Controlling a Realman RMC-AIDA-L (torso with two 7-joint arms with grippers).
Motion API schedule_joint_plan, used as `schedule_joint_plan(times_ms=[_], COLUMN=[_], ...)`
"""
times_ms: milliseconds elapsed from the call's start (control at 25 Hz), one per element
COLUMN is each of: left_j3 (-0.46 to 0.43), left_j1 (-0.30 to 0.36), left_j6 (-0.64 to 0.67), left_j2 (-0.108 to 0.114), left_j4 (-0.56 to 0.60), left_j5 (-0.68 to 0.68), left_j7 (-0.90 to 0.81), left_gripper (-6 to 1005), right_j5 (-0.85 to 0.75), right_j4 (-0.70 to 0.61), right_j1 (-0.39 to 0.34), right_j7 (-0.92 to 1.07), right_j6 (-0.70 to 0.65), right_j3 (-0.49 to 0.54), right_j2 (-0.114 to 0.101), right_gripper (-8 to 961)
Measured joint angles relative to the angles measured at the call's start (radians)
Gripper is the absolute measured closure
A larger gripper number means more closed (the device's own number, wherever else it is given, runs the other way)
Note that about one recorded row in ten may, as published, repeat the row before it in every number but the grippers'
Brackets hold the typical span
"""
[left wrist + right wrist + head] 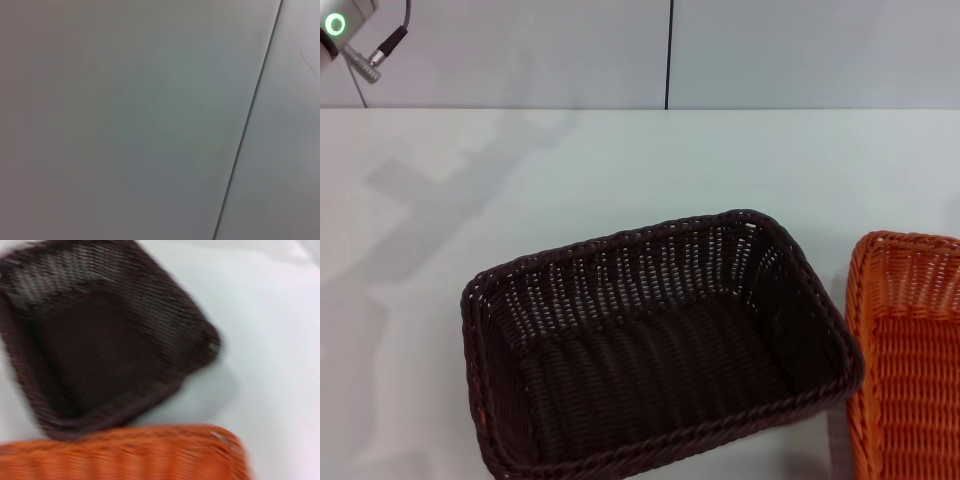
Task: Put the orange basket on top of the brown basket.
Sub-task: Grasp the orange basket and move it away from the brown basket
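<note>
The brown basket [660,345] sits empty on the white table, near the front middle in the head view. The orange basket [910,350] stands right beside it at the front right, partly cut off by the picture's edge. Both also show in the right wrist view: the brown basket [105,335] and, closer to the camera, the rim of the orange basket [125,452]. Only part of the left arm [350,40] shows, raised at the far left. Neither gripper's fingers show in any view. The left wrist view shows only a plain grey wall panel.
The white table [620,170] stretches behind and to the left of the baskets. A grey wall with a dark vertical seam [669,55] stands behind the table's far edge.
</note>
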Motion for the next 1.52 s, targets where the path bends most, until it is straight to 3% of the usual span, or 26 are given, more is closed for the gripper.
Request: schedule_joint_plan(times_ms=[360,840,1080,1160,1360,1520], left_j3=[-0.003,-0.003,-0.003,-0.004,-0.021,-0.028], left_j1=[-0.002,-0.006,-0.006,-0.005,-0.005,-0.005], left_j6=[0.007,0.013,0.013,0.013,0.014,0.014], left_j2=[0.000,-0.003,-0.004,-0.003,-0.002,-0.002], left_j4=[0.008,0.010,0.016,0.021,0.031,0.033], left_j5=[0.000,0.000,0.000,-0.001,-0.001,-0.001], left_j7=[0.000,0.000,0.000,0.000,0.000,0.000], left_gripper=[140,140,140,140,140,140], right_j5=[-0.090,-0.090,-0.080,-0.080,-0.080,-0.080], right_j4=[0.104,0.199,0.217,0.216,0.212,0.208], right_j1=[0.007,-0.002,-0.020,-0.029,-0.043,-0.058], right_j7=[-0.010,-0.080,-0.090,-0.090,-0.084,-0.074], right_j6=[0.187,0.252,0.269,0.269,0.235,0.211], right_j3=[-0.050,-0.076,-0.066,-0.043,0.004,0.052], right_j2=[0.008,0.039,0.045,0.044,0.028,0.009], right_gripper=[240,239,401,610,758,763])
